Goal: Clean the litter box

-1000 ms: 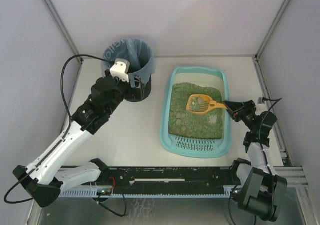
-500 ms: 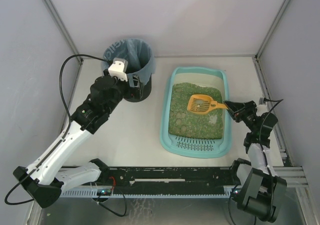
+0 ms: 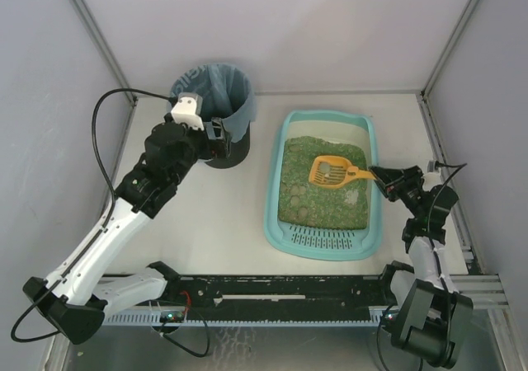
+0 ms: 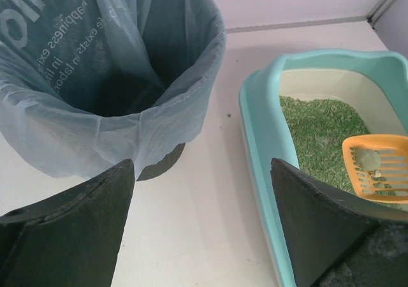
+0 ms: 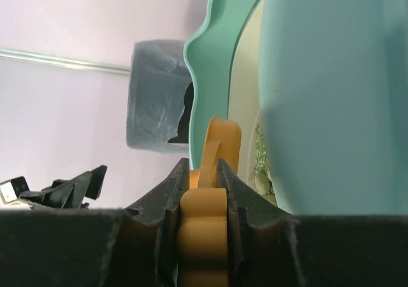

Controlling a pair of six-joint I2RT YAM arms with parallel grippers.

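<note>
The light-teal litter box (image 3: 276, 191) lies right of centre, filled with green litter and with its slotted grille toward the arms. My right gripper (image 3: 378, 174) is shut on the handle of the orange scoop (image 3: 330, 171), which hangs over the litter with one clump and a small bit in its bowl. In the right wrist view both pads clamp the orange handle (image 5: 203, 226), with the box wall (image 5: 331, 95) close on the right. My left gripper (image 3: 221, 130) stands open and empty beside the black bin (image 3: 211, 111). Its wrist view shows the bin (image 4: 108, 76), the litter box (image 4: 261, 140) and the scoop (image 4: 377, 167).
The round black bin, lined with a blue bag, stands at the back left, just left of the litter box. White enclosure walls and metal posts close in the table on three sides. A black rail (image 3: 280, 290) runs along the near edge between the arm bases.
The left arm has drawn back slightly to the left, its gripper turning beside the bin. The scoop holds still.
</note>
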